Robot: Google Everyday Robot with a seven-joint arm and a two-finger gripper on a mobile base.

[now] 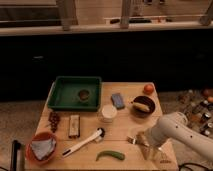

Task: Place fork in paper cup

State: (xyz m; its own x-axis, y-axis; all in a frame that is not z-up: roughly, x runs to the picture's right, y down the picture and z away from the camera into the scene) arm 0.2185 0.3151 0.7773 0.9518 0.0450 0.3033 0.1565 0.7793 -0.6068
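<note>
The paper cup (pixel 107 113) stands upright in the middle of the wooden table (pixel 125 122), just below the green tray. The fork (pixel 131 141) shows as a thin silver piece lying low near the table's front right, its left end sticking out from under my gripper. My gripper (pixel 143 143) is on the end of the white arm (pixel 176 131), which comes in from the right. It is down at the fork, to the right of and nearer than the cup. The rest of the fork is hidden by the gripper.
A green tray (pixel 64 96) with a dark round item is at the back left. A blue sponge (pixel 118 100), dark brown bowl (pixel 143 106) and orange fruit (pixel 148 88) lie at the back right. A white-handled brush (pixel 82 143), green pepper (pixel 111 155), orange bowl (pixel 42 148), grapes (pixel 54 120) and brown bar (pixel 74 125) lie at the front left.
</note>
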